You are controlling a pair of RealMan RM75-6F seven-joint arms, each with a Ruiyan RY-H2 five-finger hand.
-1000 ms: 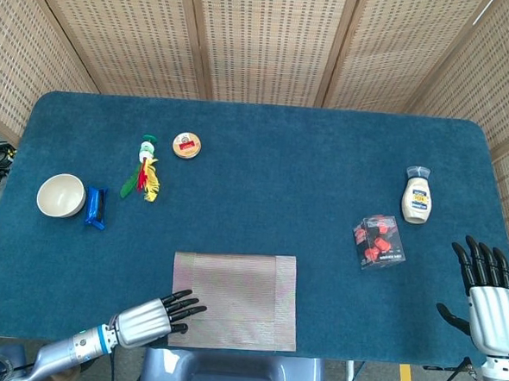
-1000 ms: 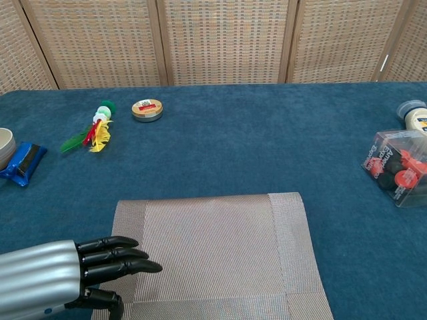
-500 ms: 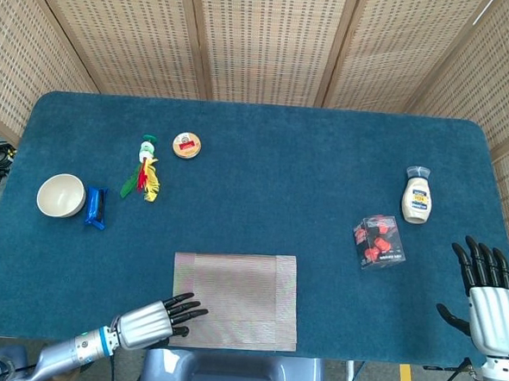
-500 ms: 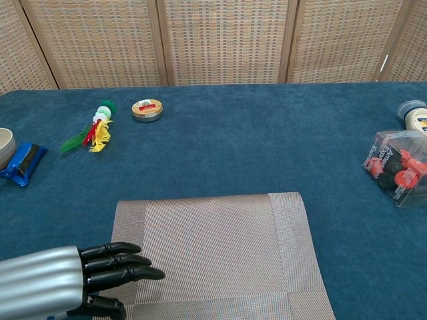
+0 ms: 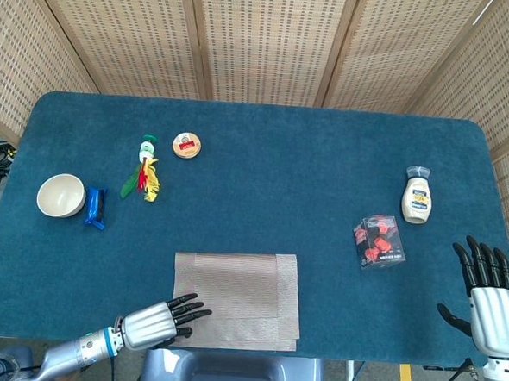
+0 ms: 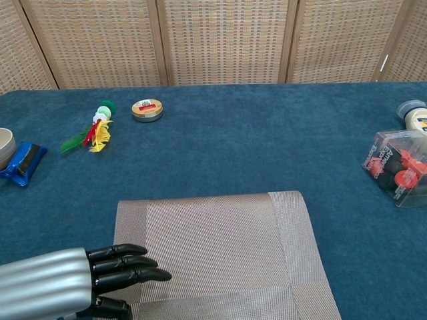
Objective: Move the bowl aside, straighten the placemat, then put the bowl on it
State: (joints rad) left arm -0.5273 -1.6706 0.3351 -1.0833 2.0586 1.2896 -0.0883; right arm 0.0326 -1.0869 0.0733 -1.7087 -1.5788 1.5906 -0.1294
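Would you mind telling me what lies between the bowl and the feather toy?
A blue wrapped packet sits right beside the bowl; bare blue cloth runs from it to the feather toy. The head view shows this best.

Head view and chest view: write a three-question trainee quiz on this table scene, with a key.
1. True or false: the white ceramic bowl sits on the woven beige placemat.
2. Which hand has its fingers on the placemat?
A. left hand
B. right hand
C. neither
3. Fill in: right of the bowl lies a ____ packet.

Key: 1 false, the bowl stands apart at the far left of the blue table. 2 A. 3 blue.
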